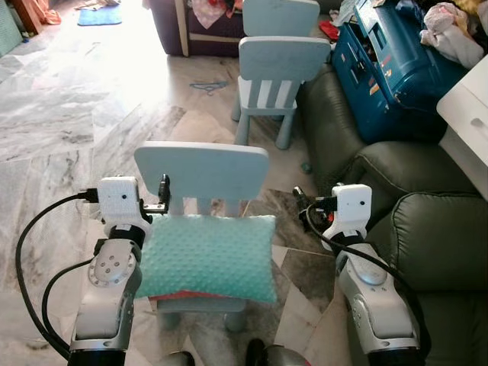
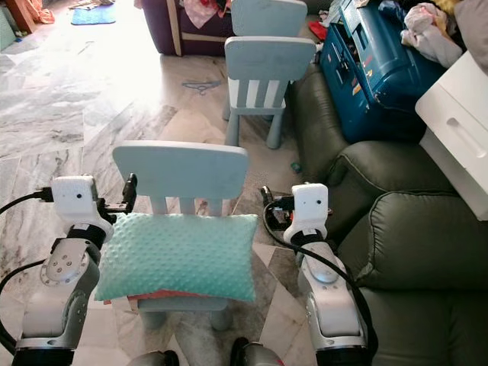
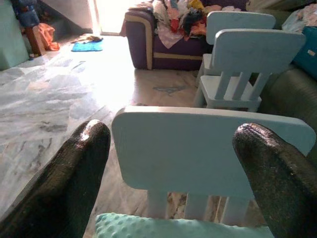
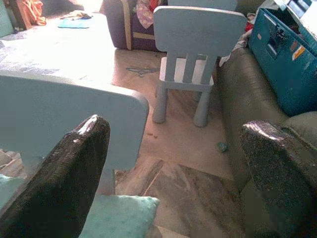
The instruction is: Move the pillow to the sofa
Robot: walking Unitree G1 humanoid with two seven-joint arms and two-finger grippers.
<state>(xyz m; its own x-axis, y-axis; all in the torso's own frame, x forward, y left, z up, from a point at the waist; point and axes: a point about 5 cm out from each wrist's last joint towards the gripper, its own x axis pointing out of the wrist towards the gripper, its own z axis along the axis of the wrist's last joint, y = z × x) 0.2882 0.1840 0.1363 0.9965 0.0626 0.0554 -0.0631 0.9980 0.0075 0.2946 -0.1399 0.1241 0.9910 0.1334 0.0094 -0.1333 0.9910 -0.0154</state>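
Jaws of both the left gripper and right gripper gape open, flanking the teal pillow lying on the pale blue child's chair, beside the dark green sofa.

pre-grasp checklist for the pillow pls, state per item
1. Pillow lies flat on the small chair: ok.
2. Left gripper open, at the pillow's left end: ok.
3. Right gripper open, off the pillow's right end: ok.
4. Either gripper touching the pillow: not ok, both apart.
5. Sofa at the robot's right has a bare seat: ok.
6. Pink item under the pillow loose or attached: cannot tell.
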